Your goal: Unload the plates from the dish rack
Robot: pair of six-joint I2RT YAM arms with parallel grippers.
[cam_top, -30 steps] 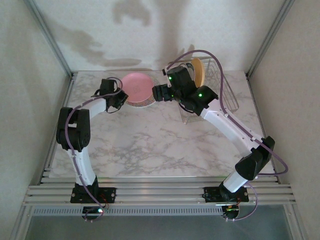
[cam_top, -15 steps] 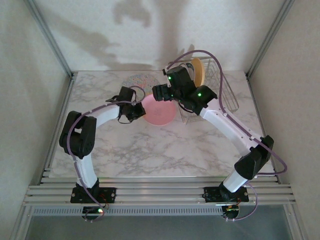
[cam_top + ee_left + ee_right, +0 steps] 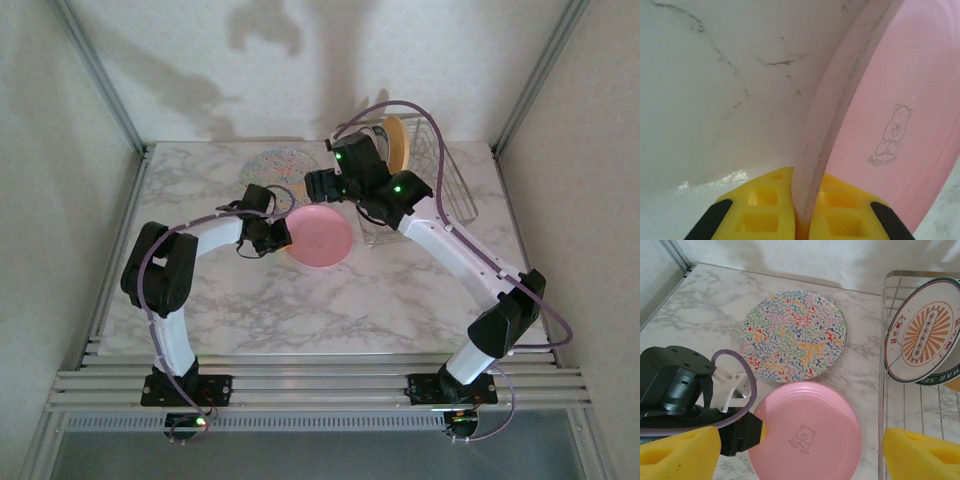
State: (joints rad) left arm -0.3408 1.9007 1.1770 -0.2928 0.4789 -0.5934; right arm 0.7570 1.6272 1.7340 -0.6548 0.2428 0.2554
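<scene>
Pink plate (image 3: 320,236) is out of the dish rack (image 3: 455,190) and at mid-bench, pinched by its left rim in the jaws of your left arm (image 3: 205,232). They are closed tight on that edge, and the wrist view shows the rim running up between the yellow pads (image 3: 765,215). From those jaws the plate reaches rightward, toward the rack, lying about level; you cannot tell whether its underside touches the bench (image 3: 300,310). The multicolour plate (image 3: 792,335) lies flat just behind it, so I'd judge you should lower the pink one where it hangs rather than carry it farther back. Your right arm (image 3: 450,245) is nearer the rack, its jaws wide and empty just left of the rack wall; a white orange-motif plate (image 3: 922,332) and a yellow plate (image 3: 396,143) stand inside
</scene>
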